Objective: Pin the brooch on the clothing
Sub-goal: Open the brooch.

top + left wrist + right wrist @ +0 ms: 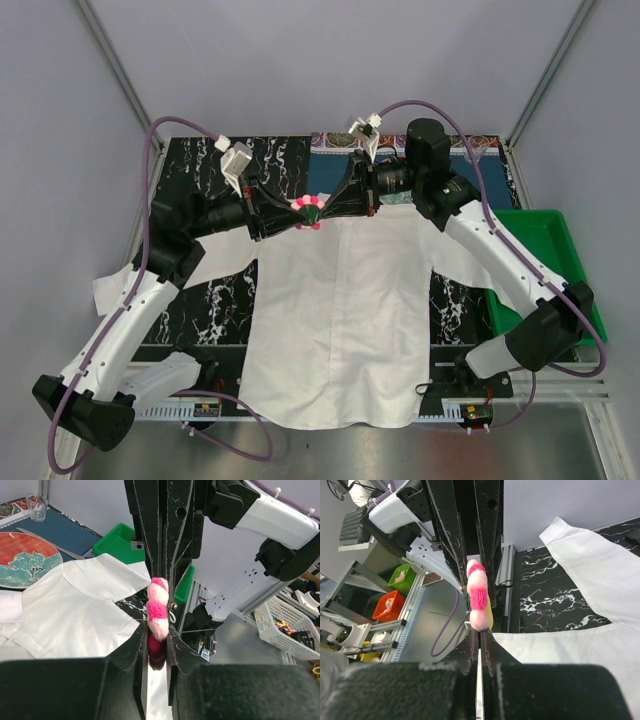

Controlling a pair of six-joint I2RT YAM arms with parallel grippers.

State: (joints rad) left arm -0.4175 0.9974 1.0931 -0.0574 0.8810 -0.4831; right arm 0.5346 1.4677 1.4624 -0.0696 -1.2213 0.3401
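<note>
The brooch [308, 212] is a small fluffy flower with lobed petals banded pink-red and pale pink, seen edge-on from both wrist cameras [158, 611] [477, 599]; a yellowish bit shows at its lower side in the right wrist view. It hangs in the air over the collar end of the clothing [340, 320], near the middle of the table's far edge. The left gripper [290, 211] reaches in from the left and has its narrow jaws clamped on one end of the flower, the dark red lobe sunk between its fingers [136, 645]. The right gripper [326, 207] meets it head-on from the right; its pincer is pressed fully together, tips [479, 637] touching the opposite end of the flower; whether they pinch any part of it I cannot tell.

The white shirt lies flat and buttoned on the black marbled table [215, 300], hem at the near edge, sleeves spread toward both sides. A green bin [545, 240] sits at the table's right edge; a red-and-teal plate [25, 560] and a small clear glass [37, 507] stand beyond the collar by the far edge. The two meeting grippers hide the collar beneath them in the top view.
</note>
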